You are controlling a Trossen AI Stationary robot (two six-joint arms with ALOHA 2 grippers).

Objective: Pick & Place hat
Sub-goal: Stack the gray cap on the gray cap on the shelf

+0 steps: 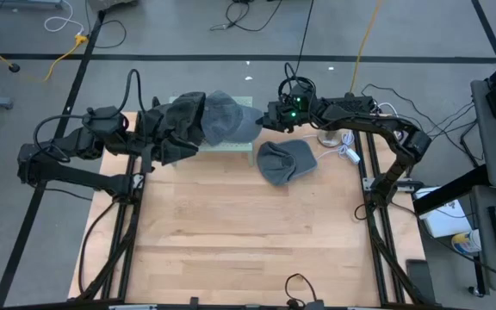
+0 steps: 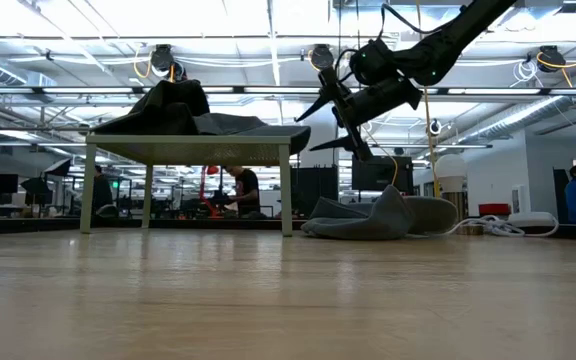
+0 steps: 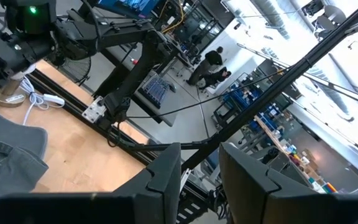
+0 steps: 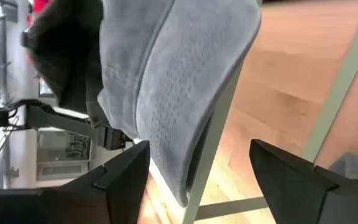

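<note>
Bare wooden surface [image 1: 231, 232] nearest. Farther, at about 1 o'clock from its centre, one gray hat [image 1: 284, 161] lying flat on the boards. Beyond, at 11 o'clock, small stand [image 1: 241, 146] carrying a second hat [image 1: 226, 118] and dark cloth [image 1: 175, 129]. Right tool [image 1: 268, 117] hovering spread just beside that hat's brim, gripping nothing. Left tool [image 3: 199, 171] over the stand, slightly parted, empty.

The left gripper [image 1: 198, 129] hovers clear of the hat [image 1: 226, 118] — fingers visible.
</note>
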